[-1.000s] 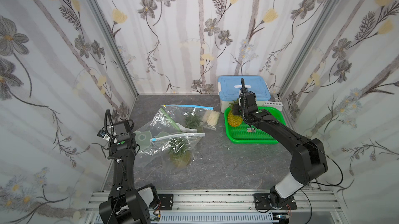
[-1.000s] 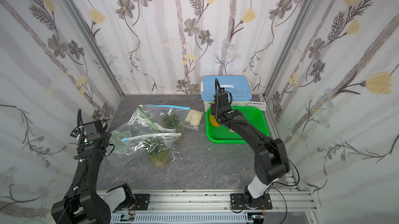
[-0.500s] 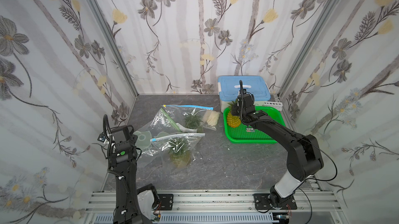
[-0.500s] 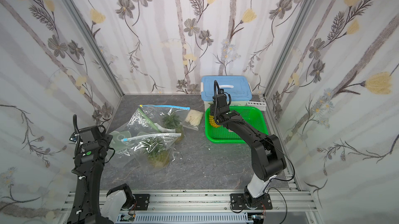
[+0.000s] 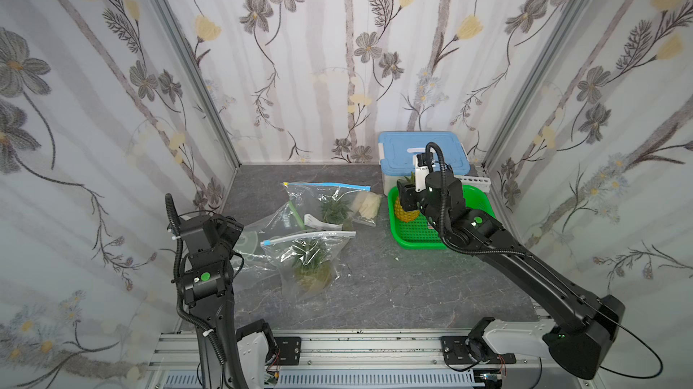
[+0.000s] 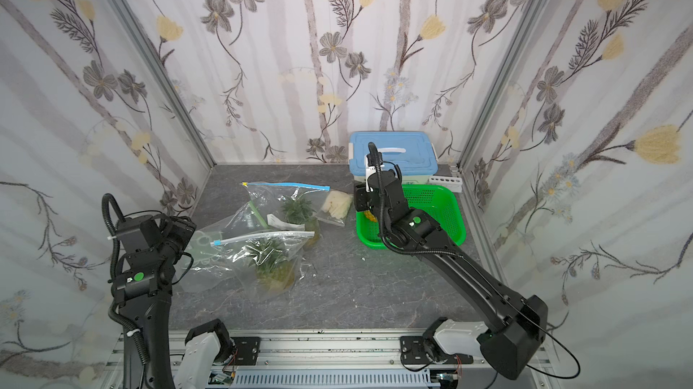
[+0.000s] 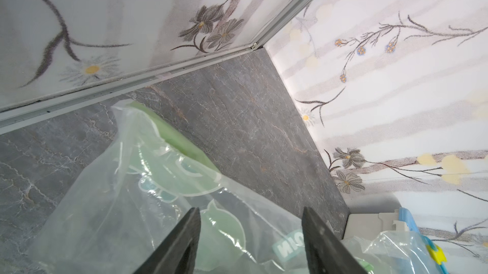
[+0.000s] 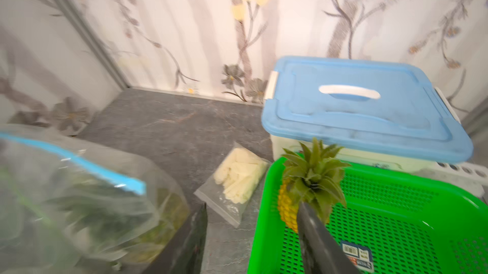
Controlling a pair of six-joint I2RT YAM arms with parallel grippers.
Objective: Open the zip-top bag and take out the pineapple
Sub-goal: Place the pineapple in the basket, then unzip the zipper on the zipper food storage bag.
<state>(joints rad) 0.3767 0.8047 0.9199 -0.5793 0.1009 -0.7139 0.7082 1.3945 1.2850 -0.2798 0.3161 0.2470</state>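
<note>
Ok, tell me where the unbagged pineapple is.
In a top view, the pineapple stands in the green tray on the table's right side, before the blue-lidded box.

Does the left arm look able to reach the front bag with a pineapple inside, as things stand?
Probably yes. The left hand is open and close beside the front pineapple bag; only a limp printed bag lies between them, nothing hard.
</note>
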